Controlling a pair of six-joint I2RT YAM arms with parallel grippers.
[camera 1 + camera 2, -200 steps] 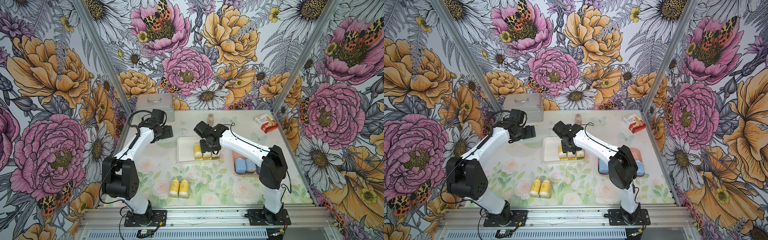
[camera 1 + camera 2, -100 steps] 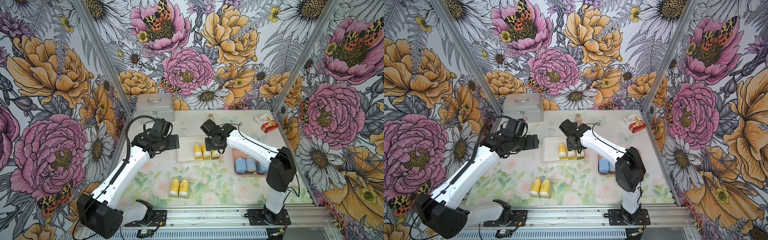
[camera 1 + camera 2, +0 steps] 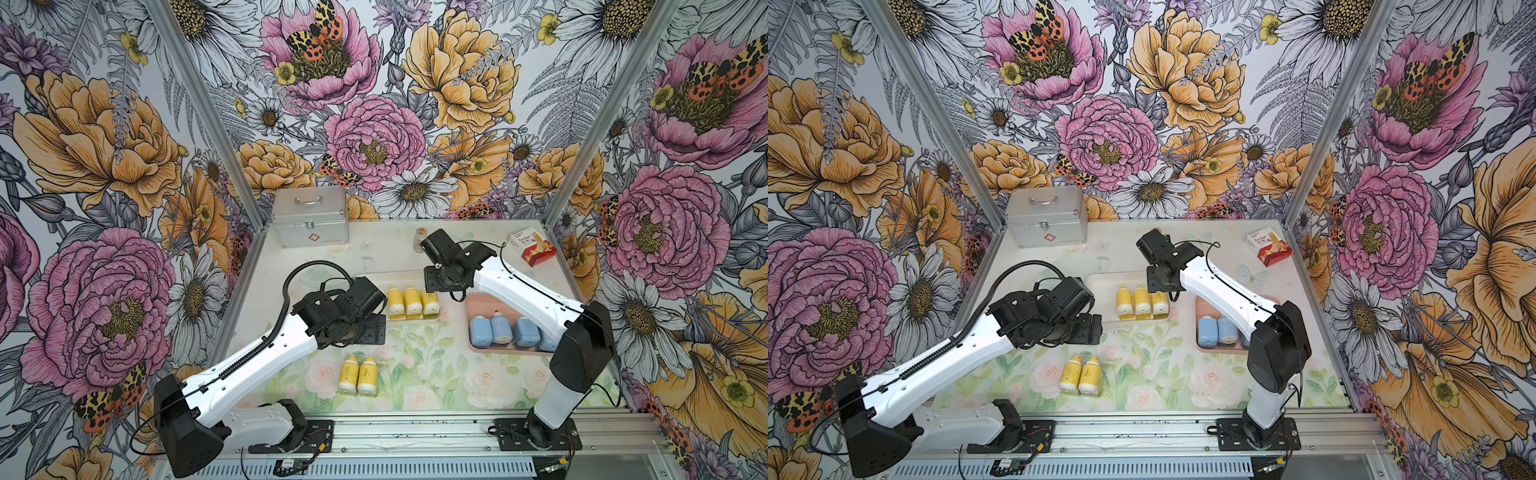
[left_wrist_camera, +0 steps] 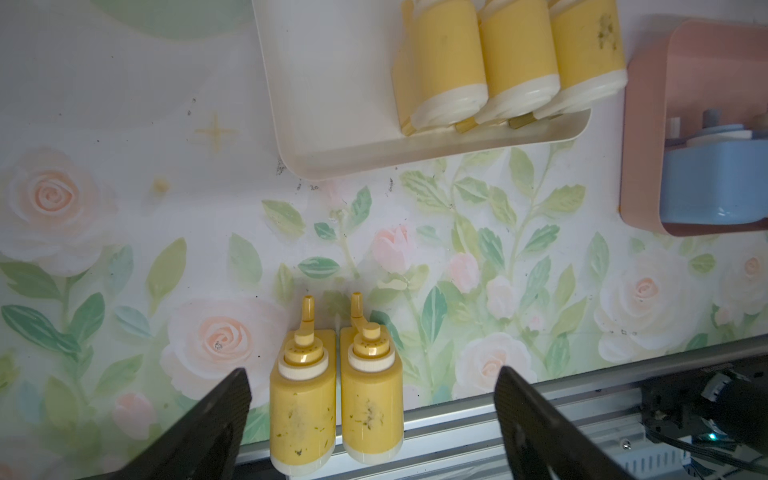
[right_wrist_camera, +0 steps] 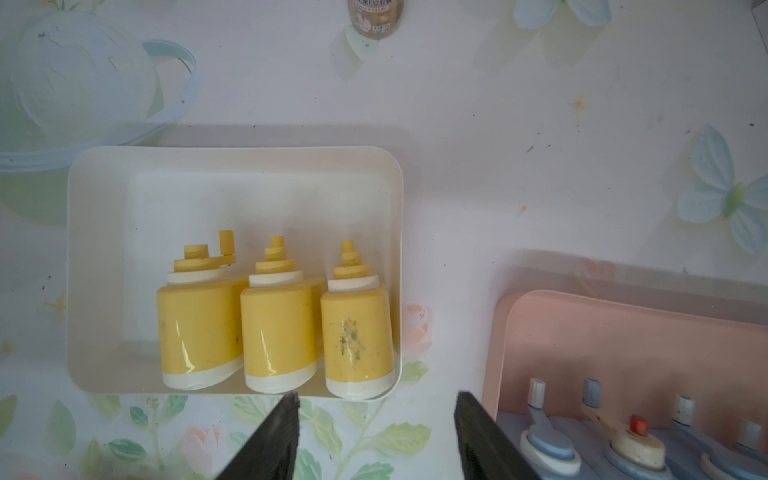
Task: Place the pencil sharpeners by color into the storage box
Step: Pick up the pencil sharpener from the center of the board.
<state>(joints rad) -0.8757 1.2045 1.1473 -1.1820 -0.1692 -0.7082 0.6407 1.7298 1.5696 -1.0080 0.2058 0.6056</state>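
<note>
Left gripper (image 4: 370, 374): I see it released, with the two black fingers standing wide apart and nothing gripped. It hangs above the table (image 4: 498, 249), over the loose pair.
Right gripper (image 5: 376, 399): also released, jaws apart, nothing between them. It hangs at the near rim of the cream tray, toward the side of the pink tray.
Loose pair: two yellow sharpeners (image 4: 303, 399) lie on the table side by side and touching. They are outside both trays and close to the front rail, with their crank ends pointing toward the trays.
Cream tray (image 5: 232, 166): it holds three yellow sharpeners (image 5: 278, 332), lying in one row. They fill the half of the tray that is nearest the pink tray.
Pink tray (image 3: 471, 299): it stands just beside the cream tray, not touching it. Inside are the light-blue sharpeners (image 3: 482, 330) in one row. I count four in a top view, and the last is partly hidden behind the right arm.
Back of the table: a silver case (image 3: 311, 216), closed, stands in the left corner. A brown vial (image 3: 419, 239) stands upright behind the right gripper. A red and white carton (image 3: 534, 247) is near the right wall.
</note>
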